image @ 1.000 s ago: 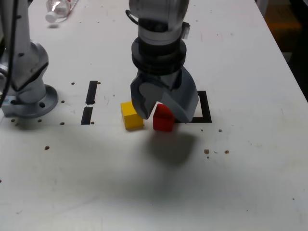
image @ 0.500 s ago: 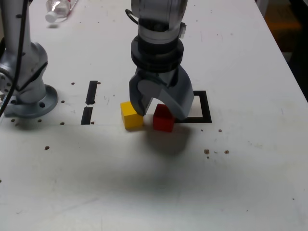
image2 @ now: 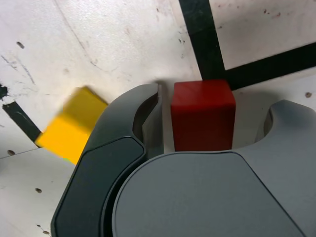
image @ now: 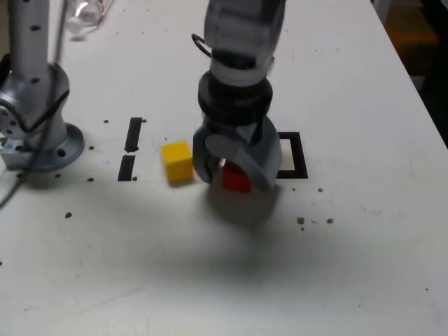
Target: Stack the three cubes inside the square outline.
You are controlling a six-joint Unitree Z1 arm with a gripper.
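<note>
The red cube [image: 237, 180] [image2: 202, 116] sits on the table just off the near left corner of the square outline [image: 298, 155] [image2: 201, 39]. My gripper [image: 233, 176] [image2: 213, 123] is down around it and open. One finger stands close to one side of the cube and the other finger farther off the opposite side. The yellow cube [image: 177, 161] [image2: 71, 126] lies tilted outside the fingers, to the exterior view's left. Much of the outline is hidden behind the gripper. The green cube is out of view.
Two short black bars [image: 131, 148] lie left of the yellow cube in the exterior view. The arm's grey base [image: 38, 133] stands at the far left, with a plastic bottle [image: 87, 12] behind it. The table's right edge [image: 420, 91] runs diagonally.
The gripper has dropped lower over the red cube. The yellow cube has slid and turned toward the exterior view's left, away from the red one.
</note>
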